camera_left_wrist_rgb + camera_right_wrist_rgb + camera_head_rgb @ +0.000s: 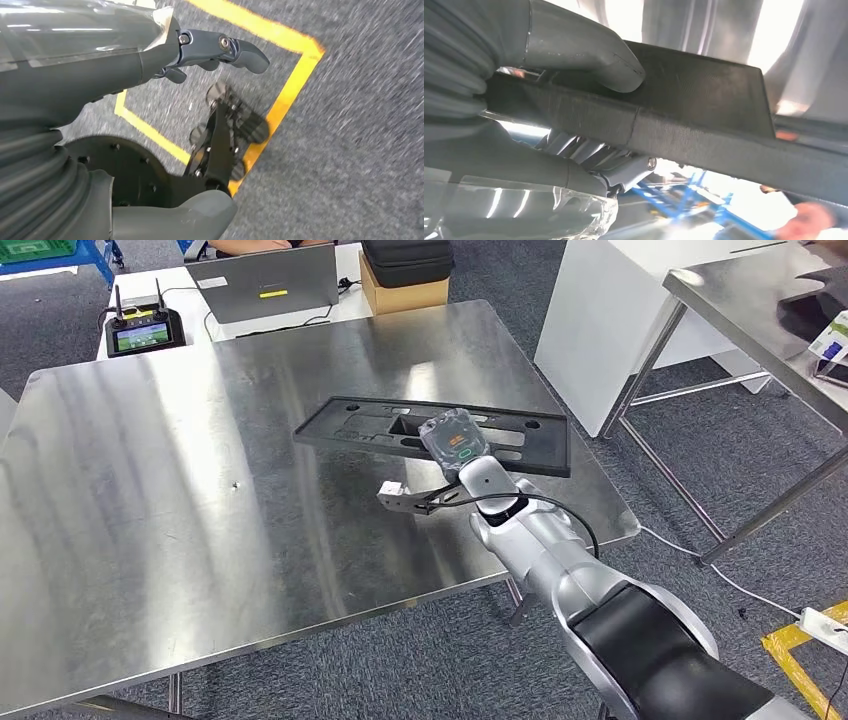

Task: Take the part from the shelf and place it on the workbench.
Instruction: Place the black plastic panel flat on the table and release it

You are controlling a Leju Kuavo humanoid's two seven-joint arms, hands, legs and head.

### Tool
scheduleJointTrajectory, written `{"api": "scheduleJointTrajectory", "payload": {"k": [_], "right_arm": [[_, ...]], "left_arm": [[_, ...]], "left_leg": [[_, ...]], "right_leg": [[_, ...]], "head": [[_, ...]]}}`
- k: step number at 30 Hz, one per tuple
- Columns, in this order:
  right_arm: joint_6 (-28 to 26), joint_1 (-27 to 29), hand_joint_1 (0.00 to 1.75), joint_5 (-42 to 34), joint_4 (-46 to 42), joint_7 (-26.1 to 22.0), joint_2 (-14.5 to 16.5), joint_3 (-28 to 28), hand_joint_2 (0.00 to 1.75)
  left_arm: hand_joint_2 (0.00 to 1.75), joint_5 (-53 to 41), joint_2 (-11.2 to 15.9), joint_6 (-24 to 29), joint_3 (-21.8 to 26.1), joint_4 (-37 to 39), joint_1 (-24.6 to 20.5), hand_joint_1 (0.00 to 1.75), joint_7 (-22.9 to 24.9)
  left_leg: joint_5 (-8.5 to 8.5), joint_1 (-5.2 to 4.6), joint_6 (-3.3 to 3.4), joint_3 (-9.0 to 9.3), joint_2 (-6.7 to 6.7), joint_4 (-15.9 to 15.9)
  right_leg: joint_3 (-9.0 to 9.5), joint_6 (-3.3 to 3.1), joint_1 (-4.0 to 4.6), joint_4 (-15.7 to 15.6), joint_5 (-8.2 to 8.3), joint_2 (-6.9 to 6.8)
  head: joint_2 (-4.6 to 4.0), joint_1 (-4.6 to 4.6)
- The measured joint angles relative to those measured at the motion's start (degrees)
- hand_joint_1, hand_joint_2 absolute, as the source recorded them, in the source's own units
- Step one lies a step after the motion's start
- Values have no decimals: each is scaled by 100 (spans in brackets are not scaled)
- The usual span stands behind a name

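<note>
A long flat black part [440, 428] with slots and holes hovers over the right side of the steel workbench [200, 490]; whether it touches the top I cannot tell. My right hand [455, 443] grips its near edge. In the right wrist view the thumb [589, 55] presses one face of the black part [704, 115] and the fingers [624, 172] wrap under the other. My left hand [215, 50] hangs over the carpet, fingers apart and holding nothing.
At the bench's far end are a laptop [268, 282], a handheld controller with a screen [143, 333] and a cardboard box [400, 290]. A second steel table [760, 310] stands to the right with carpet between. Yellow floor tape [290, 90] lies under my left hand.
</note>
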Motion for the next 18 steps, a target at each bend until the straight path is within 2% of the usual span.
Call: {"api": "scheduleJointTrajectory", "payload": {"k": [2, 5, 8, 12, 13, 17, 18], "right_arm": [[92, -19, 175, 124, 108, 2, 133, 164, 175], [243, -49, 175, 211, 270, -7, 322, 386, 175], [332, -45, 175, 227, 413, -14, 446, 559, 175], [350, -52, 0, 228, 512, -15, 495, 674, 175], [353, -54, 0, 223, 530, -15, 501, 686, 175], [338, -53, 0, 157, 590, -15, 497, 699, 175], [328, -53, 0, 140, 603, -14, 488, 700, 175]], "left_arm": [[175, -2, 15, 8, 0, -1, 3, 0, 1], [175, -45, 45, 102, -2, 0, -6, 0, -10], [175, -114, 61, 257, -8, 1, -14, 0, 13], [175, -124, 82, 327, -9, 1, -8, 0, 34], [175, -122, 83, 362, -9, 1, -8, 0, 45], [0, -107, 80, 471, -9, 1, -2, 0, 75], [0, -103, 81, 458, -9, 1, 1, 0, 75]], "left_leg": [[0, 15, -27, 25, 8, 5], [-20, 28, 13, 76, 37, -32], [-24, 39, 12, 89, 51, -59], [-30, 51, -9, 90, 53, -70], [-28, 52, -16, 90, 53, -71], [-19, 49, -33, 93, 53, -72], [-19, 46, -33, 94, 52, -71]], "right_leg": [[27, -51, -3, -13, 0, 8], [44, -76, 20, -14, -9, 35], [39, -97, 40, -13, -23, 44], [39, -109, 52, -13, -28, 43], [39, -110, 53, -13, -27, 43], [43, -113, 52, -13, -24, 42], [44, -113, 51, -13, -23, 41]], "head": [[0, -6], [0, -22], [0, -24], [0, -25], [0, -25], [0, -25], [0, -24]]}}
